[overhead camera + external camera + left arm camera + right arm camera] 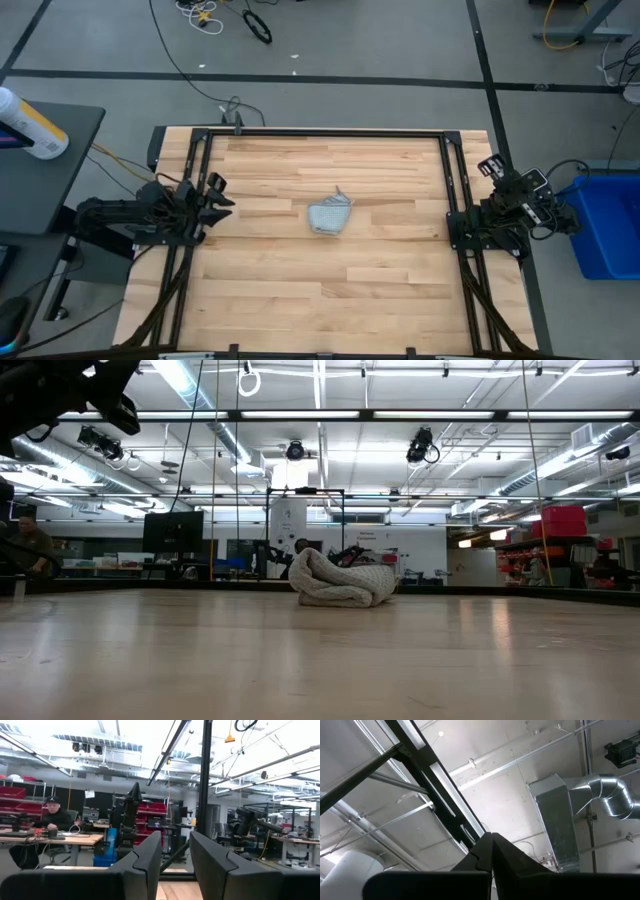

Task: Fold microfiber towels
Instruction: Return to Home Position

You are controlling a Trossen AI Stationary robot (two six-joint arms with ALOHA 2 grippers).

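Towel sits bundled at desk centre; my left end effector, narrowly parted, and right end effector, closed, park clear at opposite edges.

towel: soft nubby cloth (rumpled) | table: smooth pale wood planks

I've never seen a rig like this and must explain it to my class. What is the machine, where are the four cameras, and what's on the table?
A robot with two arms, each ending in a two-finger gripper. One camera looks down, one sits at table height, one rides on each wrist. On the wooden table lies a bunched grey microfiber towel, mid-table. Nothing is held: the left gripper is open at the left edge, the right gripper shut at the right.
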